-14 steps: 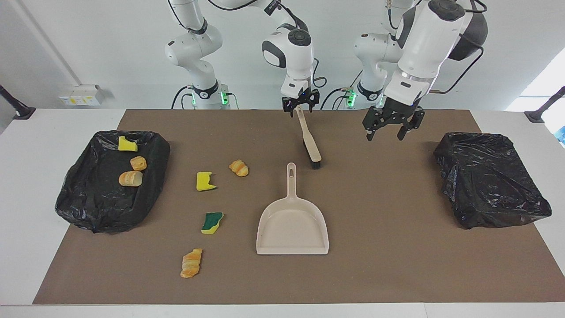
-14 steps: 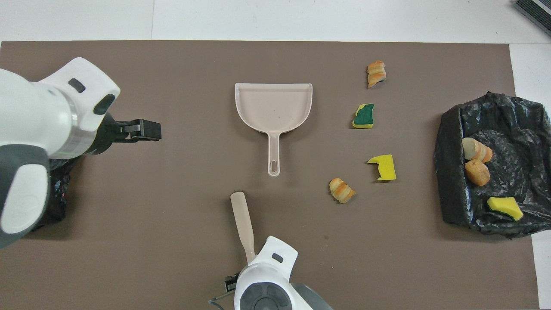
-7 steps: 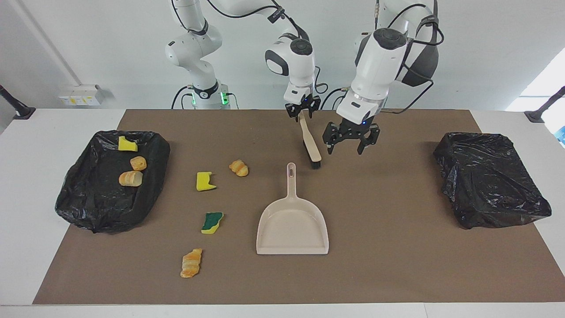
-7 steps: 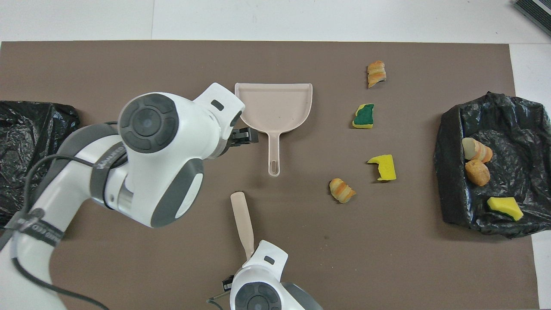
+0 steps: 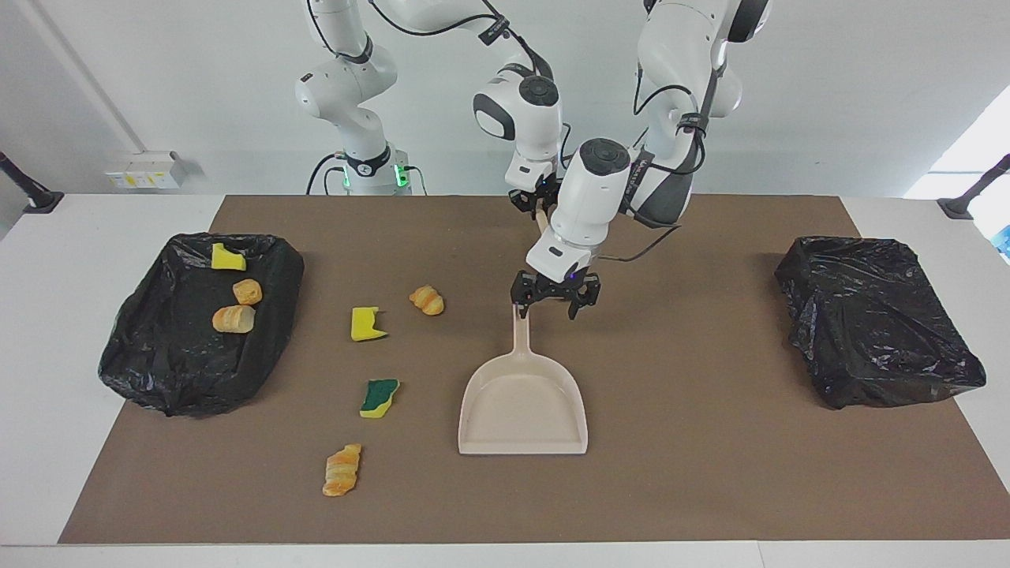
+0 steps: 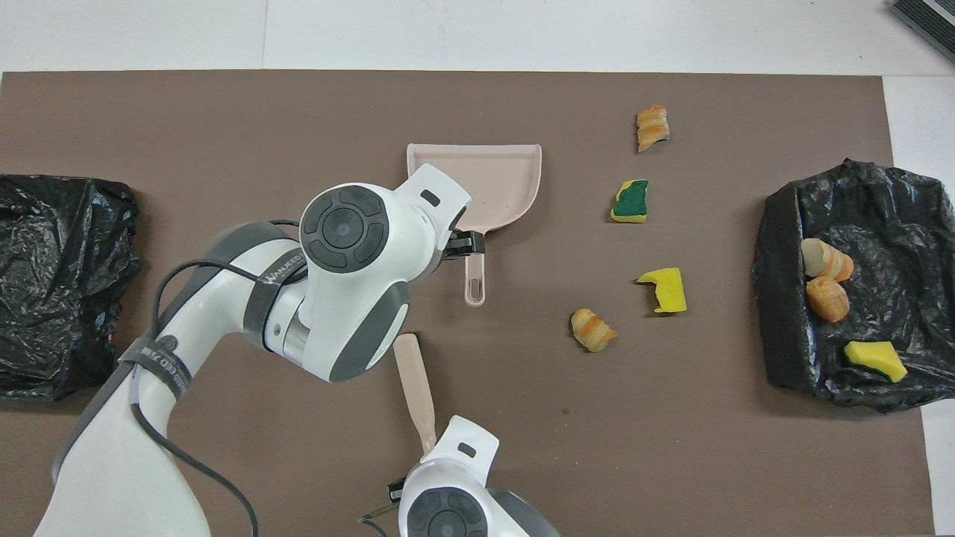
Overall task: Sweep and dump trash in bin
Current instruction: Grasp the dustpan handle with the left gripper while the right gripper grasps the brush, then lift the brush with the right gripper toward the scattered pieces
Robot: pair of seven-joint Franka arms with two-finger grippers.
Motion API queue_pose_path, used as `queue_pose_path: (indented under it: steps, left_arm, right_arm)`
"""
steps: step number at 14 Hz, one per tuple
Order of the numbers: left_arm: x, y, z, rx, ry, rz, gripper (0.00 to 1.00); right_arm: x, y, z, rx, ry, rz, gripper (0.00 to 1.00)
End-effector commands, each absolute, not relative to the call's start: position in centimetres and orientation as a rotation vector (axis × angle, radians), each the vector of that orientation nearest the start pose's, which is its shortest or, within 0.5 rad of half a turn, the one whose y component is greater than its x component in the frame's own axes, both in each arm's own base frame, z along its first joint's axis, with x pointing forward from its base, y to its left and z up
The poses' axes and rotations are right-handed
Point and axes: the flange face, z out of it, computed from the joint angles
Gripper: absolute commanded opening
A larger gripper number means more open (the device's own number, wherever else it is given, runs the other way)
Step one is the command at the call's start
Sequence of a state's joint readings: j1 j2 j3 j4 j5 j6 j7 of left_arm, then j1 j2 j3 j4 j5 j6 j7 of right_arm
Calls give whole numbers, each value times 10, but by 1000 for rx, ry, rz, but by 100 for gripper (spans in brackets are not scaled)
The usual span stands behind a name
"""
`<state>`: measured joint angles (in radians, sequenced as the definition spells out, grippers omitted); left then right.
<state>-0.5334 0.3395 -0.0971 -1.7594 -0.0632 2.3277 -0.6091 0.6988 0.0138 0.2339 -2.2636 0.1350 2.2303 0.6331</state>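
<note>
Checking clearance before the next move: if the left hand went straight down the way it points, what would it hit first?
Most likely the dustpan handle: the left hand, open, hangs over its top end. Depth is unclear, so it may meet the brown mat beside it.

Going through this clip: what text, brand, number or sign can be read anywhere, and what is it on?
"WANJEED": on the dark strap around the left arm, seen in the overhead view; the last letters are uncertain.
Second strap, lower on the same arm: lettering too blurred to read.
Yellow sticker on the wall box: too small to read.
</note>
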Motion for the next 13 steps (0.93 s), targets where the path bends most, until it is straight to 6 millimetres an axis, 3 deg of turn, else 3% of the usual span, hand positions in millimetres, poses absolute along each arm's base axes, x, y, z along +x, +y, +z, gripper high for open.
queue_pose_path:
  steps: [1, 5, 6, 7, 8, 9, 11, 13]
  left_arm:
    - [540, -416, 372, -3352, -51, -234, 100]
    - [541, -416, 370, -3351, -47, -235, 100]
    - [541, -416, 370, -3351, -47, -235, 86]
    - [540, -416, 368, -3349, -41, -229, 65]
    - [541, -414, 367, -3345, -32, -226, 29]
    - [543, -411, 367, -3341, -37, -222, 1]
    - [541, -412, 367, -3335, -13, -208, 0]
    - [541, -409, 366, -3329, -14, -194, 0]
  right_arm:
    - [306, 386, 389, -3114, -251, 190, 0]
    - [307, 337, 413, -3169, -146, 242, 0]
    - [312, 322, 420, -3182, -103, 265, 0]
    - [318, 309, 425, -3191, -54, 286, 0]
    - [321, 299, 428, -3200, -19, 313, 0]
    - [327, 285, 428, -3209, 36, 349, 0]
    - [344, 255, 432, -3211, 137, 394, 0]
    - [369, 211, 432, -3228, 172, 419, 0]
